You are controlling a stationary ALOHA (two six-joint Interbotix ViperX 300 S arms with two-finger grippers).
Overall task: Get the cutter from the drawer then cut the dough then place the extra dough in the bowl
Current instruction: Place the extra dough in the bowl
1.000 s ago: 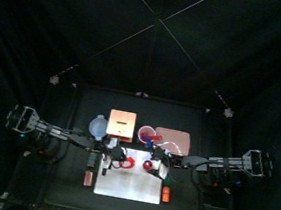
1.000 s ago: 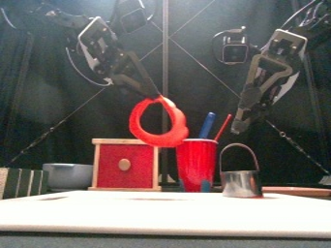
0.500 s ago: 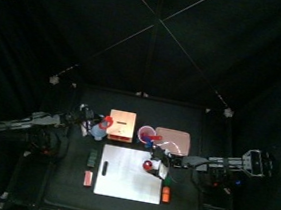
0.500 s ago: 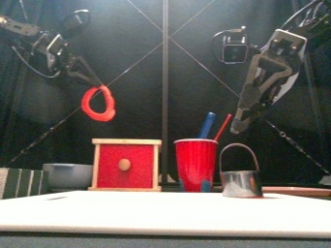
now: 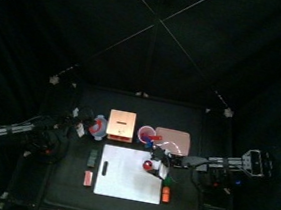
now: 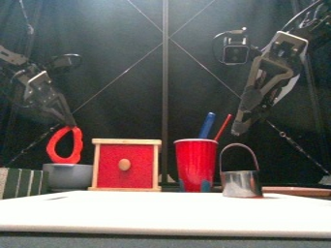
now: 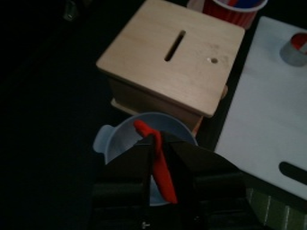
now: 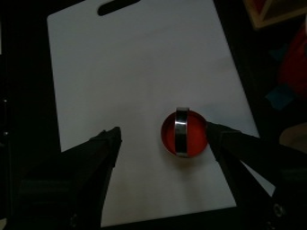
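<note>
The left gripper (image 6: pixel 57 118) is closed on the top of the dough ring (image 6: pixel 65 145). The ring hangs below the jaws with its long axis upright. In the left wrist view it is seen edge-on as a single red strip.

Directly beneath it stands the bowl (image 6: pixel 68 175), just beside the wooden box (image 6: pixel 126 165) on its left. The release is judged to turn on this one relation: ring above, bowl straight below. The ring's lower end is level with the bowl's rim in the front view, but whether it touches cannot be told.

The left arm is plainly the nearer. The right gripper (image 8: pixel 168 139) is held with its jaws wide apart and empty, over the white board (image 8: pixel 132 72) and well apart from the bowl. Below it the cutter (image 6: pixel 239 176) stands on the board with the cut disc (image 8: pixel 198 135) inside it.

Hard to make out:
- The bowl's inside is hidden in the front view.
- The left jaws are dark on dark in the wrist view, so how deep the grip goes is not visible.
- In the top view the ring and bowl are too small to separate.
</note>
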